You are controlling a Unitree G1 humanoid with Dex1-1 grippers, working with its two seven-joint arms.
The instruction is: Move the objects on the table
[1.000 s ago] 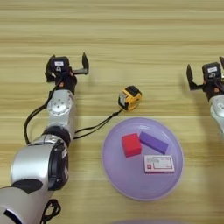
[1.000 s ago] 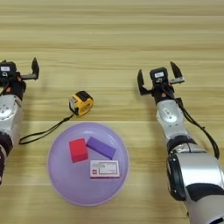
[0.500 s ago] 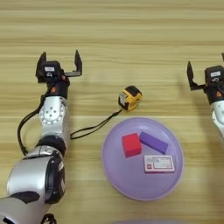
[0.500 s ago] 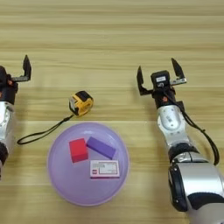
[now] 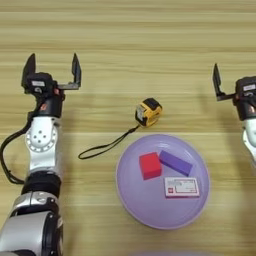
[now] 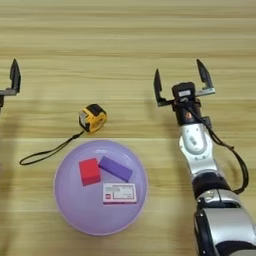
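Left hand (image 5: 52, 67) well to the left of yellow-black tape measure (image 5: 149, 112)

On the counter (image 5: 150, 30), a plate (image 5: 135, 192) sits near the front, holding a cube (image 5: 150, 165) at its left, a block (image 5: 175, 163) just right of it, and a flat box (image 5: 181, 187) in front of the block. The tape measure (image 5: 149, 111) lies just behind the plate, its cord (image 5: 105, 147) trailing left. The left gripper (image 5: 51, 70) stands well to the left, the right gripper (image 6: 181, 82) well to the right.
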